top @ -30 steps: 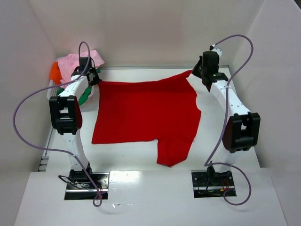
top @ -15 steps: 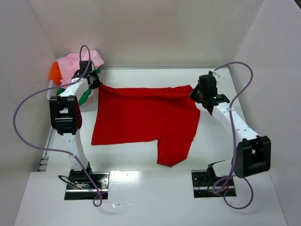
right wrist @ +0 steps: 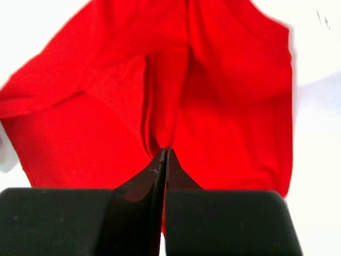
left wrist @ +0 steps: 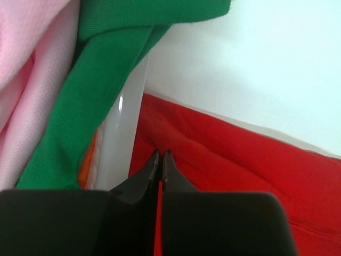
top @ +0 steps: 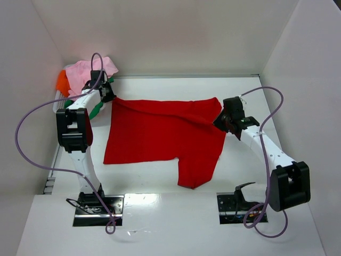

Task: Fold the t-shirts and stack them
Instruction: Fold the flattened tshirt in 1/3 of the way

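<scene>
A bright red t-shirt [top: 160, 133] lies spread on the white table, one sleeve hanging toward the near edge. My left gripper [top: 108, 96] is shut on the red shirt's far left corner [left wrist: 176, 144]. My right gripper [top: 219, 117] is shut on the far right corner of the red shirt [right wrist: 165, 128] and holds that edge lifted, folding over the body. The light pink shirt [top: 88, 69], the orange shirt [top: 62, 82] and the green shirt [top: 96, 110] lie heaped at the far left. Pink [left wrist: 26, 80] and green [left wrist: 90, 90] cloth show in the left wrist view.
The heap sits in a white basket [top: 59, 104] at the table's left edge; its rim [left wrist: 125, 138] is right beside my left fingers. White walls close in the back, left and right. Purple cables loop off both arms.
My right gripper has pulled the red shirt's far right corner toward the near side and inward, folding the top edge over. My left gripper has barely moved with its corner.
</scene>
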`<state>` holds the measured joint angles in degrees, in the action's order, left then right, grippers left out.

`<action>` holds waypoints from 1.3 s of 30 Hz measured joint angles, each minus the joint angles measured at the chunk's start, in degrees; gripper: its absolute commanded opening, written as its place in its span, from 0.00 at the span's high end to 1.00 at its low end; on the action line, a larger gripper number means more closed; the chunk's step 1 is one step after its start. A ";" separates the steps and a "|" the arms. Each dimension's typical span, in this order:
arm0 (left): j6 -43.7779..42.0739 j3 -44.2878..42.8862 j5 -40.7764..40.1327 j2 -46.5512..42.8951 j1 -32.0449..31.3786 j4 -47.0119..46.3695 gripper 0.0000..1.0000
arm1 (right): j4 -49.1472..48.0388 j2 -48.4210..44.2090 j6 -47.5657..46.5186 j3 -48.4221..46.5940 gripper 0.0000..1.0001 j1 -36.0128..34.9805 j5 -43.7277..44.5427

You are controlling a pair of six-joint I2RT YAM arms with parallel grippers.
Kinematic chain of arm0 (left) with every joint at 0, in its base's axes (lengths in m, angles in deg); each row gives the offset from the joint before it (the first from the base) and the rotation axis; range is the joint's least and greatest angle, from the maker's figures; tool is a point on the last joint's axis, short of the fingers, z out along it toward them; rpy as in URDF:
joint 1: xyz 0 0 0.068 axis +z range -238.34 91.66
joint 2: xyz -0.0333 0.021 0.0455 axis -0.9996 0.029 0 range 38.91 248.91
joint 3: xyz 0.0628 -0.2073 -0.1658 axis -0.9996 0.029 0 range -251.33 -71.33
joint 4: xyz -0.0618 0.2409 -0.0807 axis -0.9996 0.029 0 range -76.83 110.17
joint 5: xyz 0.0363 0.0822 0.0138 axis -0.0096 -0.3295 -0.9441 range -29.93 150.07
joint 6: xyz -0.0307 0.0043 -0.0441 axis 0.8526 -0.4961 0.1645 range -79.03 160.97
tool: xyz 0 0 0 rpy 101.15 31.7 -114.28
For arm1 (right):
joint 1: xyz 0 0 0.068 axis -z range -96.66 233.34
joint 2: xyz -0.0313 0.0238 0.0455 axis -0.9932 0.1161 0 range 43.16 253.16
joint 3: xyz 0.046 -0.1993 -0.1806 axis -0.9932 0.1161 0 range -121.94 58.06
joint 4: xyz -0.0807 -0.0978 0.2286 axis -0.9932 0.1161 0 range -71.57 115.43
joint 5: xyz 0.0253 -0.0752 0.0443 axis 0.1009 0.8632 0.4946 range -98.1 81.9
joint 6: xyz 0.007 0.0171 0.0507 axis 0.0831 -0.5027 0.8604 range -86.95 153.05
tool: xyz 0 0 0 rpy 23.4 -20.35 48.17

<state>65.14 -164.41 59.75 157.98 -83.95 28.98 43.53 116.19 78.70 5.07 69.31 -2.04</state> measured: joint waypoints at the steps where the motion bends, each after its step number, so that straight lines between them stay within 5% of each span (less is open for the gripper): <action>1: -0.02 0.00 0.00 0.00 0.00 0.00 1.00 | 0.48 0.02 0.17 0.17 1.00 0.00 -0.24; 39: 0.02 11.87 0.17 -6.27 0.35 -3.98 1.00 | 1.97 7.76 1.49 2.56 1.00 0.00 1.38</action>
<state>65.16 -152.54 59.92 151.71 -83.60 25.00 45.50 123.95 80.18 7.62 69.31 -0.66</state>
